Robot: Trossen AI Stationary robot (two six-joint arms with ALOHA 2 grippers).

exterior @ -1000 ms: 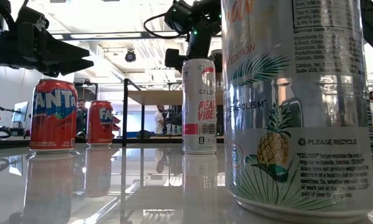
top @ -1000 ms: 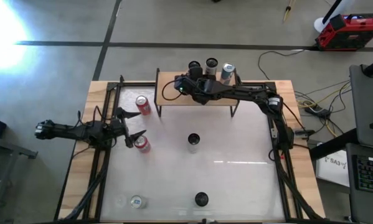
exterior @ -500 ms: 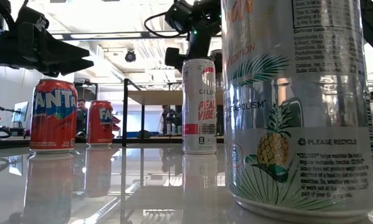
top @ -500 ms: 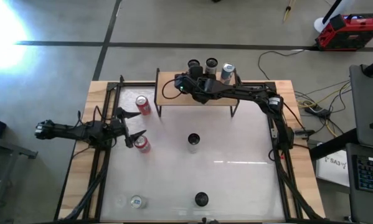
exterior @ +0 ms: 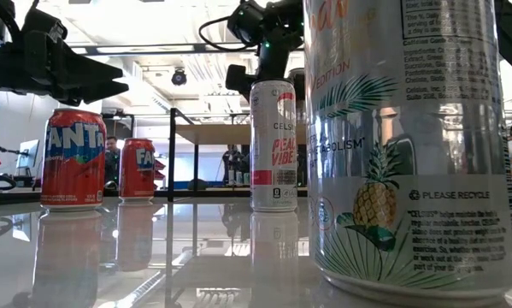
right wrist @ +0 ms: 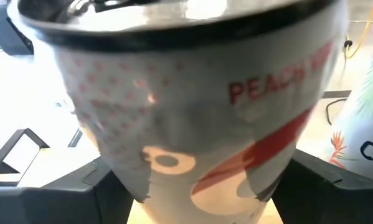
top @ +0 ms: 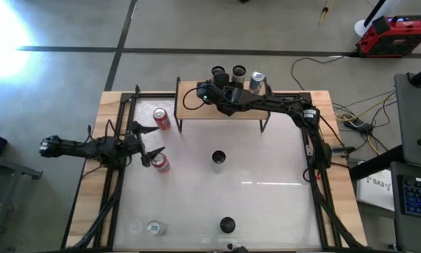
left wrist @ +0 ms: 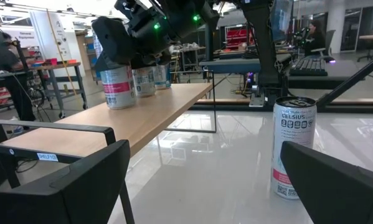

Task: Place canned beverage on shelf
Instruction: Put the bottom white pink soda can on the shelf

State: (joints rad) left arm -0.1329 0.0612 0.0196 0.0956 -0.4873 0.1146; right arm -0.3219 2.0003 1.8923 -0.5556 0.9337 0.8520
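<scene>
The shelf [top: 196,112] stands at the table's far edge, its tan top on black legs. Three cans stand along its far side. The leftmost is a white and red Peach Vibe can [right wrist: 192,124], standing on its base on the shelf top [left wrist: 155,112]. My right gripper [top: 216,81] reaches over the shelf, open, one finger on either side of that can's [left wrist: 116,84] upper part. My left gripper [top: 150,144] waits open at the table's left edge, between two red Fanta cans [top: 161,118] [top: 161,163].
A Celsius can [top: 218,159] stands mid-table. Another can [top: 227,225] stands near the front edge and fills much of the low view [exterior: 409,145]. A third can [top: 153,228] stands at the near left. Two more cans [top: 238,72] [top: 256,81] are beside the gripper on the shelf.
</scene>
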